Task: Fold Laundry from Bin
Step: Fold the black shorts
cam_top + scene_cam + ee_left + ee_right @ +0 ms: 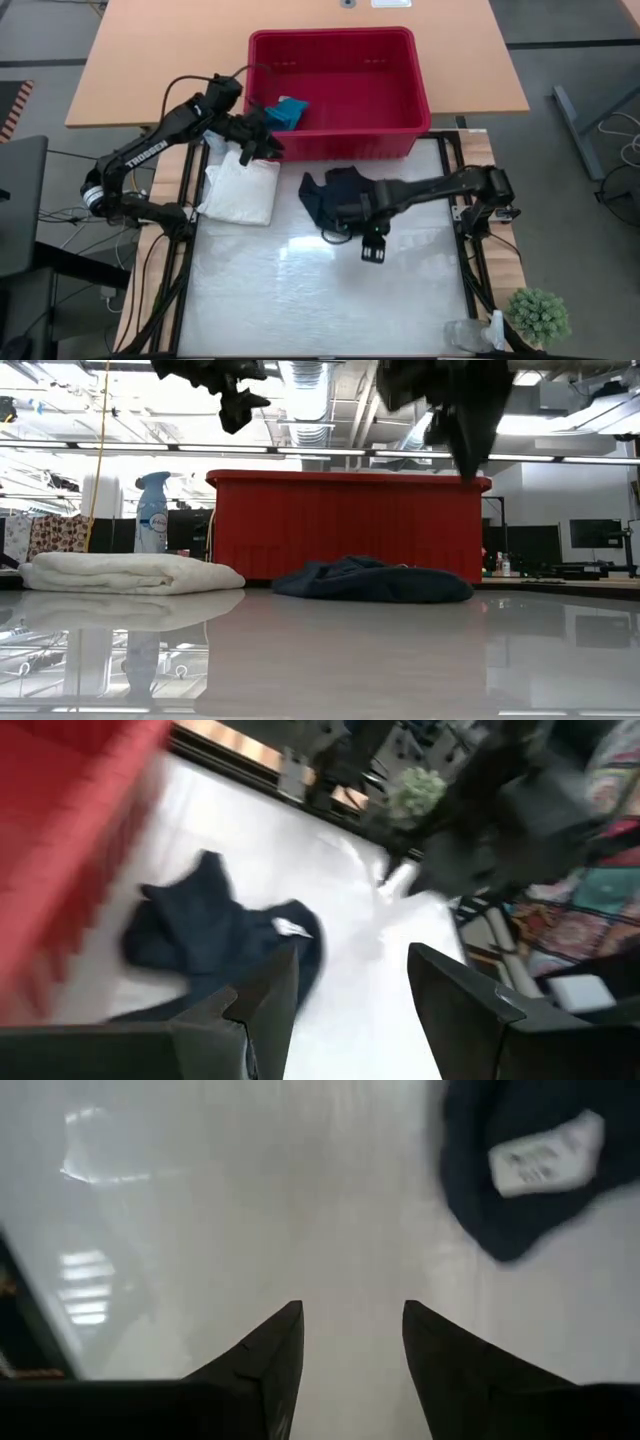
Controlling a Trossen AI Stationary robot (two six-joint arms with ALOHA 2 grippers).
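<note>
Two arms over the table, both with nothing in them.

The left gripper (pixel 262 140) is at the red bin's (pixel 400 140) lower left corner, fingers spread apart. The right gripper (pixel 373 250) is in the middle of the high view, fingers spread too, just below the dark cloth (pixel 335 195). The folded white cloth (pixel 242 190) lies left of it. The teal cloth (pixel 287 112) sits in the bin.

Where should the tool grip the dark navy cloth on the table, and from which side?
Probably from above, at a raised outer fold of the dark navy cloth: it lies crumpled in a low heap, clear of the red bin and the white folded cloth.
</note>
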